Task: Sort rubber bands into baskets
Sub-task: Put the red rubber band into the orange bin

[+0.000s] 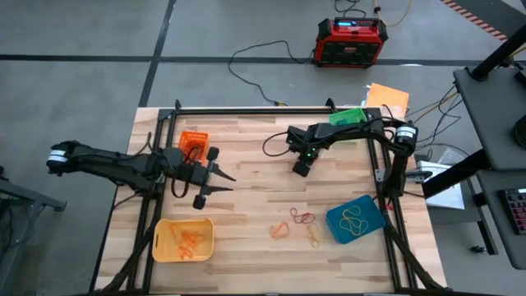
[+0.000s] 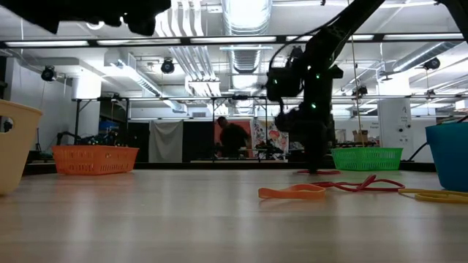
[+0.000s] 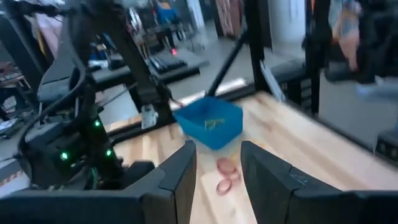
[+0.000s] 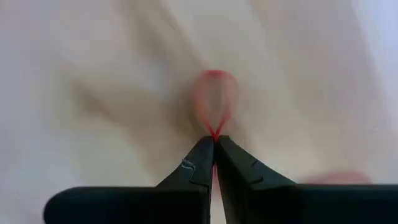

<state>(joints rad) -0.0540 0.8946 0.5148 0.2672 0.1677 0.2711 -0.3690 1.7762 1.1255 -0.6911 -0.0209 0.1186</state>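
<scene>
My right gripper (image 1: 302, 170) points down at the middle of the wooden table and is shut on a small red rubber band (image 4: 214, 99). More rubber bands lie loose nearer the front: orange (image 1: 279, 229), red (image 1: 302, 217) and yellow (image 1: 314, 238). My left gripper (image 1: 230, 183) hovers open over the table's left half, beside the orange basket (image 1: 192, 141), with nothing between its fingers (image 3: 186, 177). The yellow basket (image 1: 182, 239) holds orange bands, and the blue basket (image 1: 355, 220) holds yellow ones. The green basket (image 1: 349, 117) stands at the far right. My right gripper pinches the red band's loop (image 4: 215, 132) near its middle between its two fingertips. The fingers come from above, pointing down. The rest of the loop spreads out on both sides of the tips, on the tabletop or just above it, I cannot tell which.
A black frame (image 1: 246, 109) runs around the table's edges. A black cable (image 1: 275, 145) loops over the table by the right arm. A red-black box (image 1: 351, 41) stands on the floor beyond the far edge. In the low view a person (image 2: 234, 139) shows far behind.
</scene>
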